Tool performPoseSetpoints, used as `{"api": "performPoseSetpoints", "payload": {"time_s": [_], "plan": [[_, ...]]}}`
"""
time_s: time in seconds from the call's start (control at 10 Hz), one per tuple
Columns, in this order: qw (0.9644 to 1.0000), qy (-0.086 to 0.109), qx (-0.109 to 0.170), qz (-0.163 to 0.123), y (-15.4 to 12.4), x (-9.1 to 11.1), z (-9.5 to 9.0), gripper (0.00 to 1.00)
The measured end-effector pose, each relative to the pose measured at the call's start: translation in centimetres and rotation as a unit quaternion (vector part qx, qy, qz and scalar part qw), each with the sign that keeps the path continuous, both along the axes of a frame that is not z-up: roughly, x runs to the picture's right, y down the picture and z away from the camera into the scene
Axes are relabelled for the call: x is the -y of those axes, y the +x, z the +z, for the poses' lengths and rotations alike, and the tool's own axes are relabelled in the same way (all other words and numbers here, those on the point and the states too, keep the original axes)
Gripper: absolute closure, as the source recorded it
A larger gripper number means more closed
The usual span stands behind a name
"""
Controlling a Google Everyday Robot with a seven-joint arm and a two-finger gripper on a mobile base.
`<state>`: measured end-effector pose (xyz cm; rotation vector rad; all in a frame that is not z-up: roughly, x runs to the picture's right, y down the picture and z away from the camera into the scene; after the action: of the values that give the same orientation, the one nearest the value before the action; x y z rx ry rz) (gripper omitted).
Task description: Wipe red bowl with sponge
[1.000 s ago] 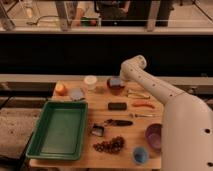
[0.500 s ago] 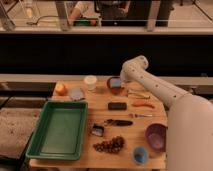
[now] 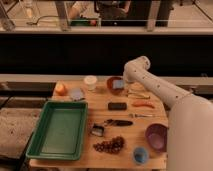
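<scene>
The red bowl (image 3: pixel 114 84) stands at the back middle of the wooden table. The light-blue sponge (image 3: pixel 118 85) is held over it by my gripper. My gripper (image 3: pixel 124 81) hangs from the white arm at the bowl's right rim, right by the sponge. The wrist hides most of the gripper.
A green tray (image 3: pixel 57 129) fills the left front. An orange (image 3: pixel 60 89), a grey-blue piece (image 3: pixel 76 93) and a white cup (image 3: pixel 90 82) stand left of the bowl. In front are a black block (image 3: pixel 117 106), a carrot (image 3: pixel 142 104), a purple bowl (image 3: pixel 156 136), a blue cup (image 3: pixel 140 155) and grapes (image 3: pixel 110 145).
The arm's elbow has shifted slightly down and right above the red bowl. The sponge has moved slightly with the gripper, over the bowl.
</scene>
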<state>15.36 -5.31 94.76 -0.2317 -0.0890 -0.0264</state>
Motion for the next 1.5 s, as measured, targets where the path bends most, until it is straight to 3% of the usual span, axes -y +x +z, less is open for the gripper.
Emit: {"api": "performPoseSetpoints", "payload": {"time_s": [0.4,0.9,1.2,1.5], "plan": [[0.9997,0.002,0.012,0.02,-0.3,1.6,1.9,1.0],[0.9989,0.015,0.041,0.018,-4.0,4.8,4.1,1.0],[0.9987,0.015,0.046,0.014,-4.4,4.9,4.2,1.0],[0.9985,0.014,0.052,0.01,-4.5,4.2,3.1,1.0]]}}
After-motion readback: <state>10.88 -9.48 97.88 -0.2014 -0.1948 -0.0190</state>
